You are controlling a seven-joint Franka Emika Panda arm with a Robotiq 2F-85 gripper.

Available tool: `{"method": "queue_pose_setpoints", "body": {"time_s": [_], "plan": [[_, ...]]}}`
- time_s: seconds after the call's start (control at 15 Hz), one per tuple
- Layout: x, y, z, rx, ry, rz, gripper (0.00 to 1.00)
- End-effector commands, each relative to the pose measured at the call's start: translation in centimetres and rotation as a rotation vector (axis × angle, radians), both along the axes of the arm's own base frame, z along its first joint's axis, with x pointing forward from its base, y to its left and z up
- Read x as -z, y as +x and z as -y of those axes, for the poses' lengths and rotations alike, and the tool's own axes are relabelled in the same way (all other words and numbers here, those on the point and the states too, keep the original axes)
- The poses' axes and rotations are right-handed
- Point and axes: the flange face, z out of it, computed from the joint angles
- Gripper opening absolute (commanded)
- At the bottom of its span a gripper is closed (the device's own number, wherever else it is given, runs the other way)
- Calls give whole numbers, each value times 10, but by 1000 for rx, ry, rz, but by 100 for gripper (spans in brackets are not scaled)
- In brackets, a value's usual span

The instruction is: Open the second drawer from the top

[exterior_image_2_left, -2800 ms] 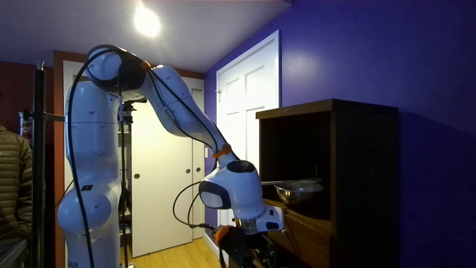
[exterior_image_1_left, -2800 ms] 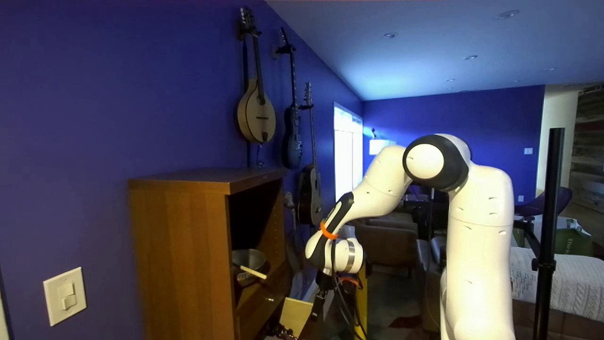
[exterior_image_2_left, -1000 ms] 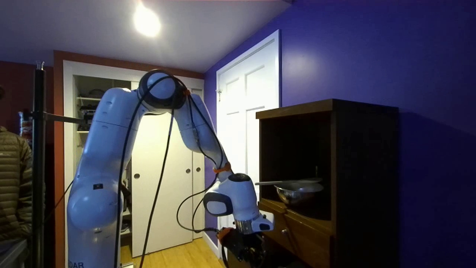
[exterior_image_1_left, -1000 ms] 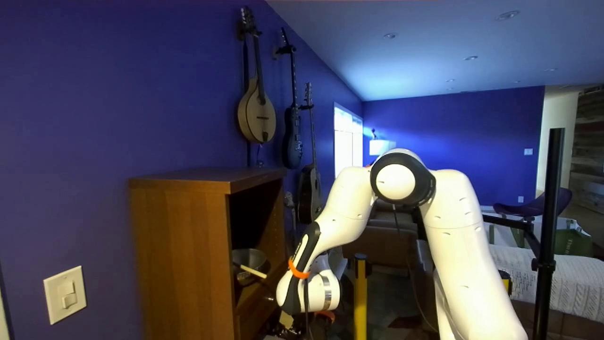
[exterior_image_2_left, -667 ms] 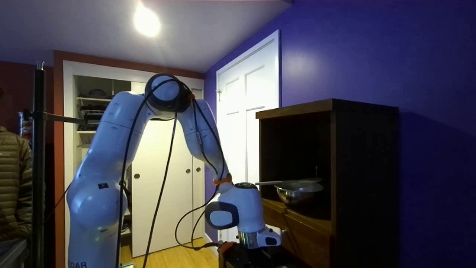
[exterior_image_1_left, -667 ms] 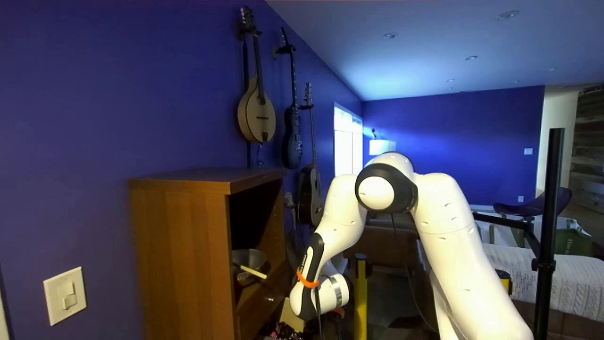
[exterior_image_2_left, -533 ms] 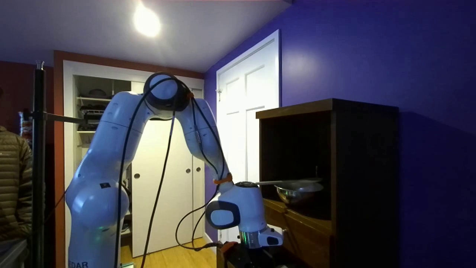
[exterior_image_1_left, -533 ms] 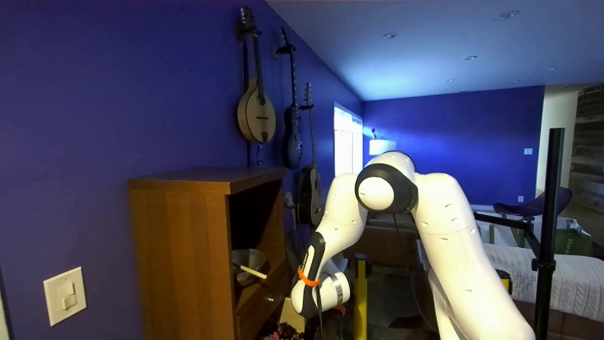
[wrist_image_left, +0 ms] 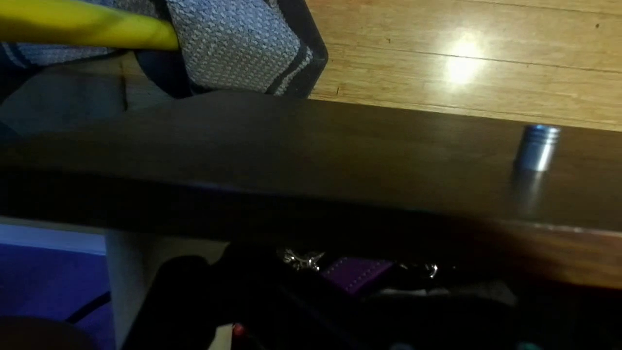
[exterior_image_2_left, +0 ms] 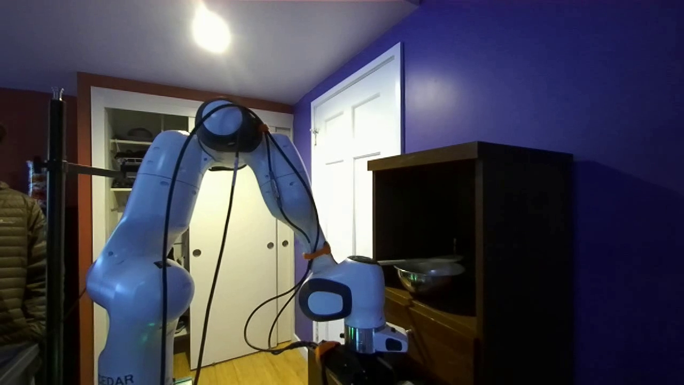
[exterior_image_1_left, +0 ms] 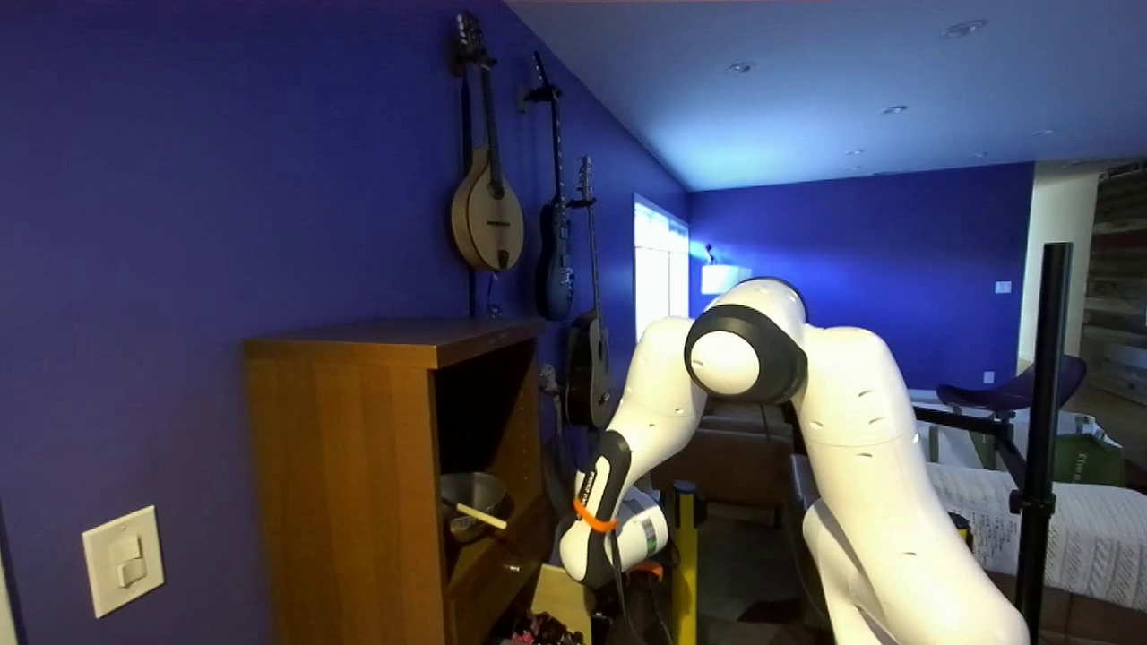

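Note:
The second drawer from the top is pulled out of the wooden chest (exterior_image_1_left: 349, 484). In an exterior view a pale tan board, seemingly its inner side wall (exterior_image_1_left: 560, 596), shows below the uppermost drawer (exterior_image_1_left: 488, 587). In the wrist view the drawer's dark brown front (wrist_image_left: 316, 146) crosses the picture, with a silver knob (wrist_image_left: 537, 148) at right. A purple strap (wrist_image_left: 357, 272) and metal bits lie behind the front. My gripper (exterior_image_2_left: 368, 369) is low beside the chest, partly cut off by the picture's edge. Its fingers are lost in the dark; whether they touch the drawer cannot be told.
A metal bowl (exterior_image_2_left: 425, 280) with a long-handled utensil (exterior_image_1_left: 481, 516) stands in the chest's open compartment. A yellow post (exterior_image_1_left: 685, 573) stands behind the arm. The wrist view shows grey woven cloth (wrist_image_left: 233, 43) and wooden floor (wrist_image_left: 413, 48) beyond the drawer front.
Since 2.8 seconds ago the arm has folded lower and my gripper has gone down, largely out of sight. In the last half second the elbow has drawn slightly back from the chest.

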Motion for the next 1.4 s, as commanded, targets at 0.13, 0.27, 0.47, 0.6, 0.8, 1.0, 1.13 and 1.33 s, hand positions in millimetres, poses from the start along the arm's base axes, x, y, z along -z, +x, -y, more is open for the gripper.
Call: {"method": "queue_pose_setpoints", "body": {"time_s": [0.13,0.27,0.47,0.6,0.8,1.0,1.13,1.33], "plan": [[-14,-14,10,-17,0,-82,100],[-17,-16,14,-26,-7,-100,100],[-36,-12,13,-26,1,-39,100],[-50,-10,5,26,90,10,100],[-101,-4,25,78,111,139,100],[-147,-13,36,144,172,243,100],[-176,-25,34,184,225,304,100],[-210,-48,22,212,274,428,100]]}}
